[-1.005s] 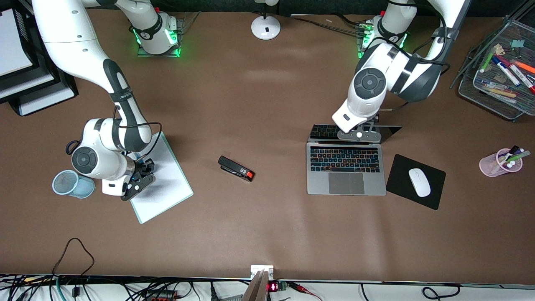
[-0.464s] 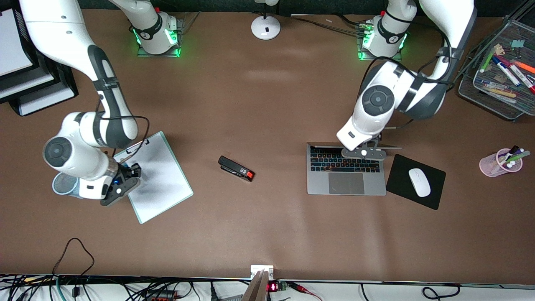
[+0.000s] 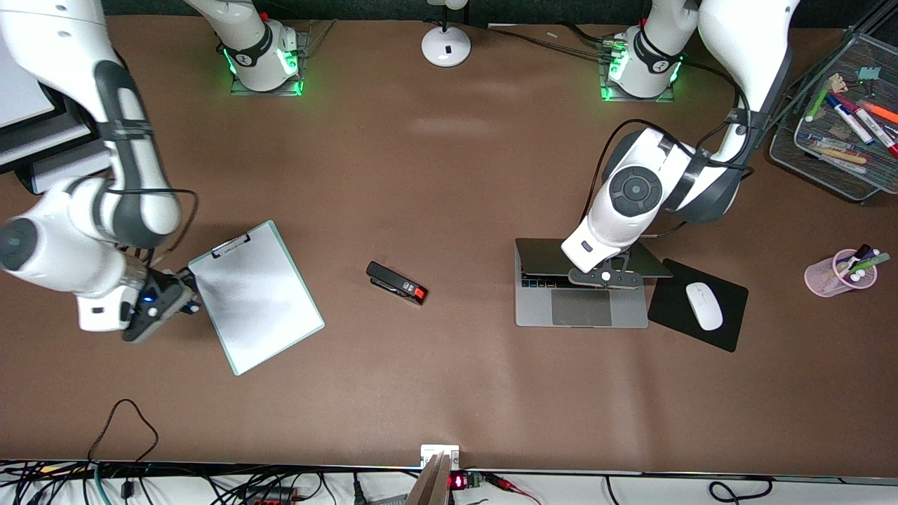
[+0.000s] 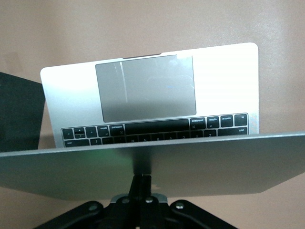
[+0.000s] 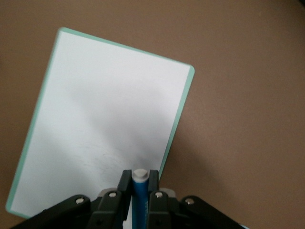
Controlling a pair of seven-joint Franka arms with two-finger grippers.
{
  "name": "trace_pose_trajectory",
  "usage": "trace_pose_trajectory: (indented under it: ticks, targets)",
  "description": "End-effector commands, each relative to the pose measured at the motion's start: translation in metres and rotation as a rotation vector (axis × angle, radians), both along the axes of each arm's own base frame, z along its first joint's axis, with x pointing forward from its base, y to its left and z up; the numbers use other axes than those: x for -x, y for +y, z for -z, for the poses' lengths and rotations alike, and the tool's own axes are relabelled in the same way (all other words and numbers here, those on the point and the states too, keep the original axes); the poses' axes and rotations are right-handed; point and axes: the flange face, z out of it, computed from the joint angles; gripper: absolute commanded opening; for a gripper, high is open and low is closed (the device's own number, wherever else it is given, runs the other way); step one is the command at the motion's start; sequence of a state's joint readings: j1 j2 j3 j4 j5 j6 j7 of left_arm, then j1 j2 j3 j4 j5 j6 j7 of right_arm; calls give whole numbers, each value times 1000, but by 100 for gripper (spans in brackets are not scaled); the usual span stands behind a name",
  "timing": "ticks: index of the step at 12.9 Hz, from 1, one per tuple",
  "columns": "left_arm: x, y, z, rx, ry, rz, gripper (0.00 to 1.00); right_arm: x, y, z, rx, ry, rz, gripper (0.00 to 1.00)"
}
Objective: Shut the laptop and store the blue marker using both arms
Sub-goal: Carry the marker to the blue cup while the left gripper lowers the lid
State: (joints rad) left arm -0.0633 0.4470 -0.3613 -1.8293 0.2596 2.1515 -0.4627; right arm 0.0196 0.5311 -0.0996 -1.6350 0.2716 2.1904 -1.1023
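The silver-grey laptop [image 3: 582, 312] stands half closed, its lid [image 3: 540, 257] tilted low over the keyboard. In the left wrist view the lid [image 4: 152, 167] hangs above the black keys and the trackpad [image 4: 145, 93]. My left gripper [image 3: 605, 276] is shut, with nothing between its fingers, and its tips press on the lid's outer face [image 4: 143, 180]. My right gripper [image 3: 165, 303] hangs over the table beside the clipboard, toward the right arm's end. It is shut on the blue marker [image 5: 139, 195], whose white end sticks out past the fingertips.
A white clipboard [image 3: 256, 298] lies beside my right gripper, and a black stapler [image 3: 396, 283] lies mid-table. A black mouse pad [image 3: 670, 287] with a white mouse [image 3: 704, 306] adjoins the laptop. A pink cup [image 3: 838, 273] and a mesh tray [image 3: 835, 151] hold markers.
My left gripper has pushed the lid down from upright to low over the keys. My right arm has carried the marker off the clipboard toward its end of the table, now covering the blue mesh cup.
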Motion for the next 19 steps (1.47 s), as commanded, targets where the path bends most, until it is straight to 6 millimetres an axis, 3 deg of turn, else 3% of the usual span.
trace_pose_trajectory:
  ticks: [1,4,7,11,12,14,16,19]
  targets:
    - [-13,-1,10,7,-21,14,0,-2,-28,-30,-109,-22,-89,0]
    - [-31,4,21,21,-30,-4,0,-6,-51,-57,-175,-66,-179,0]
    - [-34,4,25,26,-28,-8,0,-11,-83,-70,-250,-165,-273,0]
    - [-40,2,44,54,-40,-9,0,-8,-112,-63,-323,-248,-382,0]
    - [-46,10,50,55,-64,-17,0,-7,-123,-60,-342,-292,-423,0]
    - [-46,4,66,21,-99,43,0,1,-145,-44,-419,-348,-474,0]
    - [-58,12,63,18,-132,49,0,8,-166,-27,-473,-401,-507,0]
    - [-60,11,75,26,-125,47,0,19,-191,-6,-533,-441,-527,1]
